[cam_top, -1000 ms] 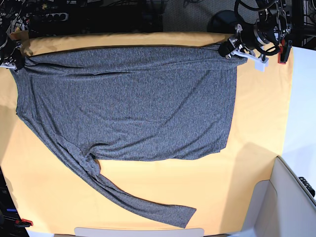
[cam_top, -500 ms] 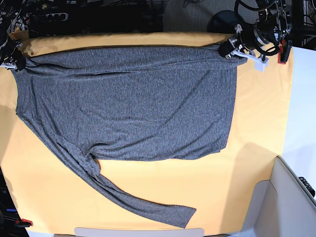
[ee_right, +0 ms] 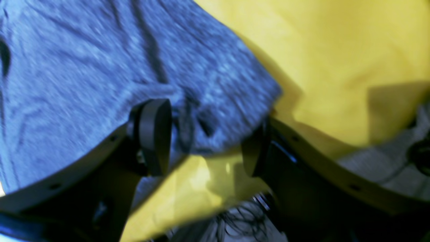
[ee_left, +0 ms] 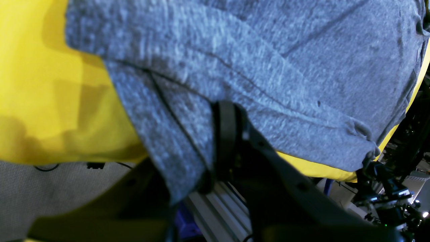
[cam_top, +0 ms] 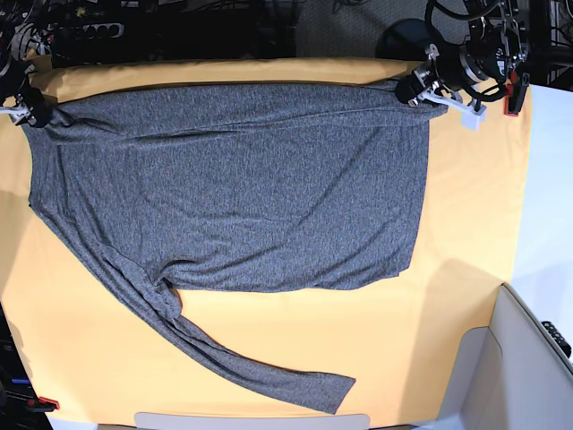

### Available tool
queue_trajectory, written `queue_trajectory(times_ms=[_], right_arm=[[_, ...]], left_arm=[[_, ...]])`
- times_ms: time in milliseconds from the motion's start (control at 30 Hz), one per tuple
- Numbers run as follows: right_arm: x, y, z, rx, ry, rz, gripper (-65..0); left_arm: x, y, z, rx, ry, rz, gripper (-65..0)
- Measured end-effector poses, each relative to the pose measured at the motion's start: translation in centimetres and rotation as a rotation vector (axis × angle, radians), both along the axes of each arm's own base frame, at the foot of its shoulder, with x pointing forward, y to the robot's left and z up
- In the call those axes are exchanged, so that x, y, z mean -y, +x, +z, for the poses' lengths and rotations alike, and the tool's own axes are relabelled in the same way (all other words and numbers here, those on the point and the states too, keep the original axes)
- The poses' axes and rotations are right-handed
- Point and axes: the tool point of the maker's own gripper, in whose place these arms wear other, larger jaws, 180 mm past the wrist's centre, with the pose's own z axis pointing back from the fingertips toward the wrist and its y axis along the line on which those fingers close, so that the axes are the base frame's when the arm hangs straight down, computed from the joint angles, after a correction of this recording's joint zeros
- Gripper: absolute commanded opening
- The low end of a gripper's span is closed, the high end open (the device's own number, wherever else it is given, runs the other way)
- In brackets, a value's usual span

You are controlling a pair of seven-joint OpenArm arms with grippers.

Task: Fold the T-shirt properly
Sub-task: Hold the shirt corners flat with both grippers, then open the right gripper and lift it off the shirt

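We see the T-shirt spread flat across the worktop, its body filling the middle and one long sleeve trailing toward the near edge. The left end effector sits at the shirt's far corner on the right of the base view. In the left wrist view its jaws are nearly shut, pinching a fold of the grey knit between them. The right end effector is at the opposite far corner, on the left of the base view. In the right wrist view its two fingers stand wide apart, with the shirt's corner lying between and just beyond them, gripped by neither.

We count one T-shirt, two end effectors and one long sleeve plainly visible.

The worktop is covered by a plain yellow-orange cloth, lightly creased. A pale grey panel stands at the near right corner. Beyond the far edge we make out dark equipment and cables. A small red part shows at the near left corner.
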Motion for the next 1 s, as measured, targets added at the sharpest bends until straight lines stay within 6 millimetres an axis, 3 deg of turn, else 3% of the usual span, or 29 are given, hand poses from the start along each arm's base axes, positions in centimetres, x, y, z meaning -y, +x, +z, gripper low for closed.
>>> queue_trajectory(times_ms=[100,200,267,333,400,533,667,767,1000], right_arm=[[0.9,-1.5,0.2,-0.012,-0.002,-0.033,-29.3],[2.5,-4.3,0.5,-0.081,-0.017,-0.086,-29.3],[4.9,-8.9,-0.5,-0.275,-0.089,-0.161,-29.3],[5.1,-11.7,-1.0,-0.342,-0.079,-0.202,-29.3],[5.0,-11.5,-0.7,-0.316,-0.06,-0.212,-29.3],[5.4,-9.3,0.2,-0.248,-0.076,-0.195,-29.3],[5.4,-10.4,-0.2,-0.278,-0.08,-0.208,-29.4],[5.2,-10.1,-0.2,-0.269,-0.074,-0.206,-29.4],[4.7,-6.8,2.9,-0.174,-0.158,-0.133,-29.4]], left_arm=[[0.0,-0.1,0.0,-0.003,-0.001,-0.001,-57.2],[0.0,-0.1,0.0,-0.002,-0.001,-0.003,-54.4],[0.1,-0.1,0.1,-0.002,-0.006,-0.004,-51.7],[0.0,0.0,0.1,0.001,-0.002,-0.004,-48.0],[0.4,-0.1,0.2,-0.005,-0.019,-0.014,-44.6],[0.8,-0.4,0.3,-0.024,-0.039,-0.04,-42.5],[0.9,-0.5,0.3,-0.027,-0.039,-0.041,-42.3],[0.9,-0.4,0.3,-0.025,-0.038,-0.042,-42.3],[0.2,-0.6,0.4,-0.034,-0.021,-0.057,-40.7]])
